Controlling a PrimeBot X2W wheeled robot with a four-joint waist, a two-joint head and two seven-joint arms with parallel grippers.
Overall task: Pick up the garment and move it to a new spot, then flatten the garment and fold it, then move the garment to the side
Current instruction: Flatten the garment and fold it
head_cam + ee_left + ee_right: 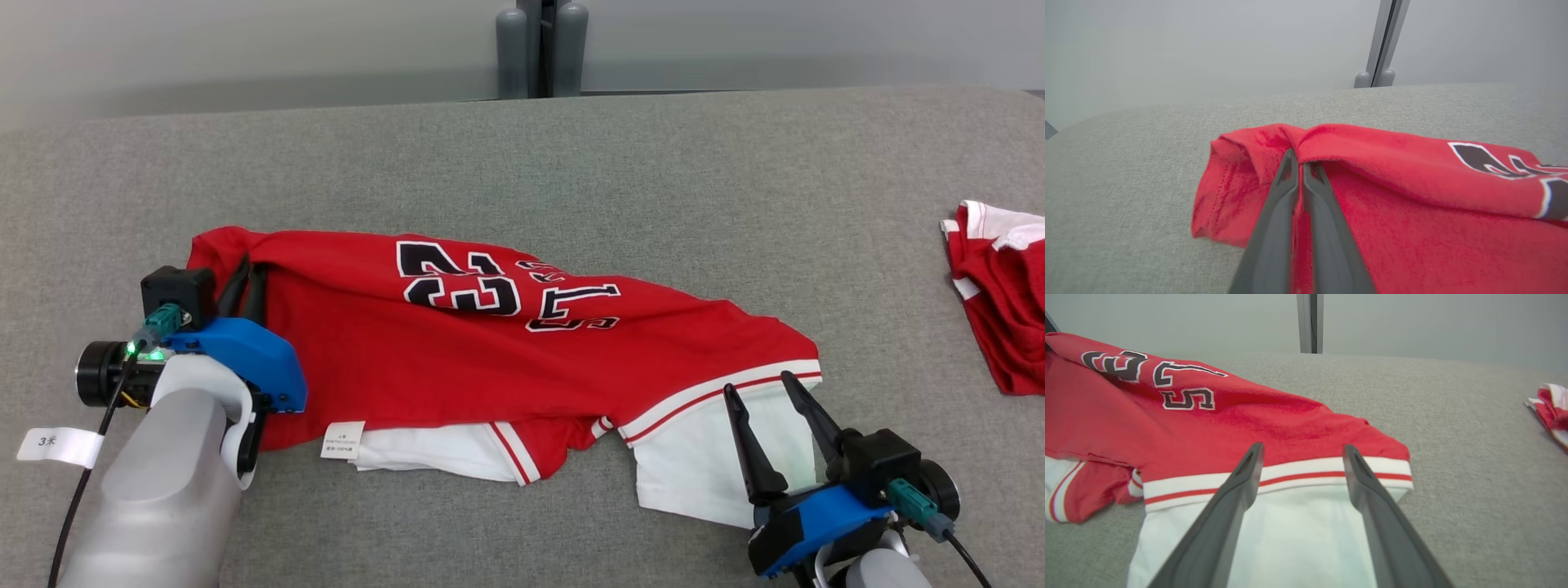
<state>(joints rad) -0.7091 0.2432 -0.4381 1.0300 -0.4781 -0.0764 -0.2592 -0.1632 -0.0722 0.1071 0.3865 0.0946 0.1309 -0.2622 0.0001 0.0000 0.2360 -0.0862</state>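
The red jersey point(457, 359) lies crosswise near the middle of the grey fabric-covered worktop point(571, 163), rumpled and partly doubled over itself; its black number and lettering point(506, 290) face up and read sideways in the head view, a white panel with a red-striped band point(718, 392) pokes out at its near right corner, and a small care label point(341, 441) shows at the near edge. At the jersey's left end the left hand point(249, 273) is pressed together on a ridge of red cloth, pinching a fold there, as the left wrist view point(1300, 163) shows plainly. The right hand point(759, 385) is spread, empty, its two fingers lying over the white panel with the tips just at the striped band point(1303, 448); whether they touch the cloth I cannot tell.

This looks like the flattening step, not yet finished; the near edge is tucked under and creases run across the chest. To do it well, the right hand should probably bite the band through every layer before any pull; then both hands draw apart, low and level, so the cloth slides flat rather than bunching; a shallow bite risks slipping off.

A second red-and-white garment point(996, 302) lies well apart at the right edge.
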